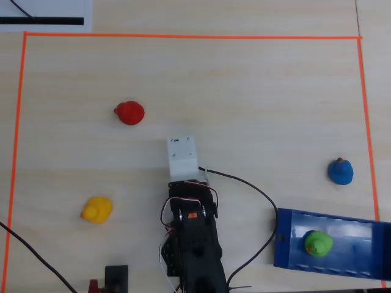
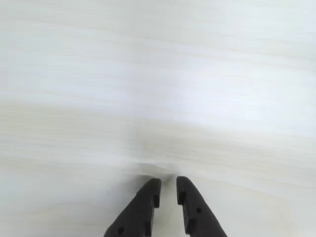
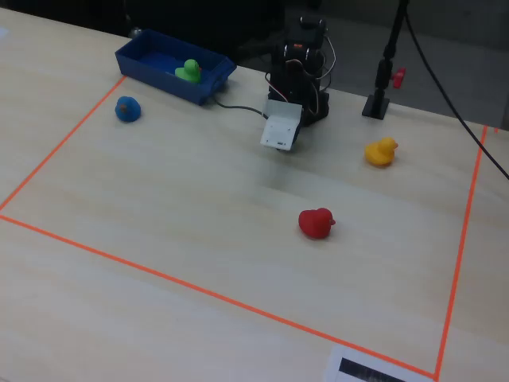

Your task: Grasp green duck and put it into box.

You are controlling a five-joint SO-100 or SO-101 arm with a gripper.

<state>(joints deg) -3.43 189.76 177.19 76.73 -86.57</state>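
The green duck (image 1: 318, 243) (image 3: 189, 70) sits inside the blue box (image 1: 284, 244) (image 3: 159, 79), near its left end in the overhead view. My gripper (image 2: 168, 181) is far from both, held low over bare pale wood near the arm's base. In the wrist view its two black fingers stand almost together with only a thin slit between them and nothing held. In the overhead view the white wrist housing (image 1: 182, 157) hides the fingers, and the same housing (image 3: 282, 127) shows in the fixed view.
A red duck (image 1: 129, 113) (image 3: 316, 224), a yellow duck (image 1: 97, 210) (image 3: 381, 151) and a blue duck (image 1: 340, 171) (image 3: 127, 108) lie inside the orange tape border (image 1: 183, 36). A black cable (image 1: 256, 195) loops from the arm toward the box. A black stand (image 3: 378, 103) rises beside the base.
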